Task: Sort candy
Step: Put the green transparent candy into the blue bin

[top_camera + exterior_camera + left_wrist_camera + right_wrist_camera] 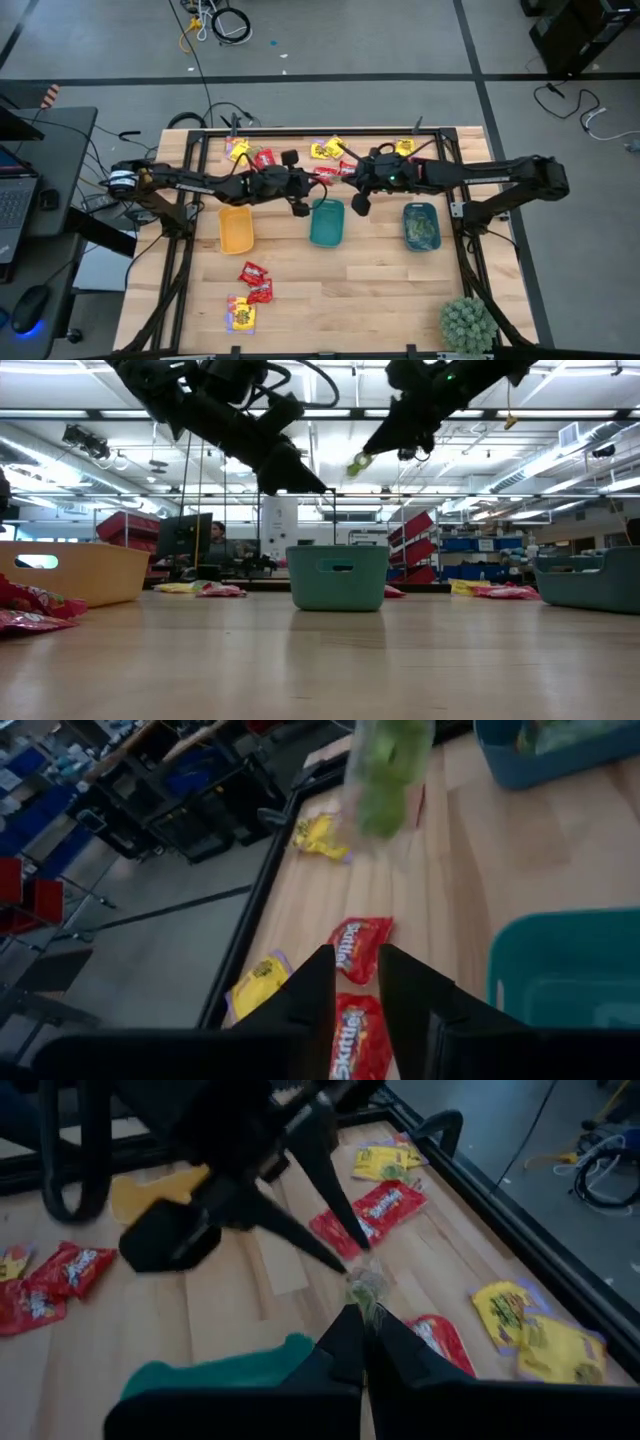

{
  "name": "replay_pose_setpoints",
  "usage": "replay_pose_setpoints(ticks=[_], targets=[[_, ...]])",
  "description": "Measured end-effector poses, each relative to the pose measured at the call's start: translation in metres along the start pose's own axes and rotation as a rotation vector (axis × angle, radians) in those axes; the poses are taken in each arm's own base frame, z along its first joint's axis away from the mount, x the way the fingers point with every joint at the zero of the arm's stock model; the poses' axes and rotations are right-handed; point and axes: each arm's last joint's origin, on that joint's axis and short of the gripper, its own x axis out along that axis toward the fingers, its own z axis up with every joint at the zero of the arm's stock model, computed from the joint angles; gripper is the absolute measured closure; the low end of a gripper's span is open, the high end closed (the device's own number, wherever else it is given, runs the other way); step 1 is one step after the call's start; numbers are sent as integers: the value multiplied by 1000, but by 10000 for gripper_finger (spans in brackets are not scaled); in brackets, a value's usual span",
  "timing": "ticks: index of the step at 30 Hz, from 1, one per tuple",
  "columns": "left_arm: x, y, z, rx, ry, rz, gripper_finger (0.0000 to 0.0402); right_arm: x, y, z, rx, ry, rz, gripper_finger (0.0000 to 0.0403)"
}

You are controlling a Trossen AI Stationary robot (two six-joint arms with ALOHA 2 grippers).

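A small green candy packet [366, 1287] hangs in the air above the teal tray [327, 222], with my right gripper [365, 1318] shut on it. The low view shows the packet [357, 463] at that gripper's tip. My left gripper [356, 982] stands open just to the packet's left with nothing between its fingers; its tips [343, 1263] are close to the packet but apart from it. Red candy [255, 282] and yellow candy [240, 316] lie flat on the table near the front. More packets [325, 150] lie along the far edge. My right gripper pinches one edge of the green packet [370, 1304] between its two fingertips. The fingers slant downward from the table's right side. The rest of the packet sticks out past the fingertips, lifted well clear of the table and trays.
A yellow-orange tray [236, 228] stands left of the teal one. A blue tray [421, 226] holding green packets stands to the right. A spiky green plant [468, 322] sits at the front right corner. Black frame rails [190, 230] run along the table's sides.
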Motion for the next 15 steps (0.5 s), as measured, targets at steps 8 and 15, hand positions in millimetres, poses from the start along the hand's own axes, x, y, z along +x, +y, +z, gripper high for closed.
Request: replay_pose_setpoints(ticks=[8, 15], targets=[[-11, 9, -1, -71, -57, -74, 341, -58, 3, -10, 55, 313, 11, 403], [-17, 12, -10, -142, -83, -151, 397, -104, 3, -36, 234, 710, 10, 403]])
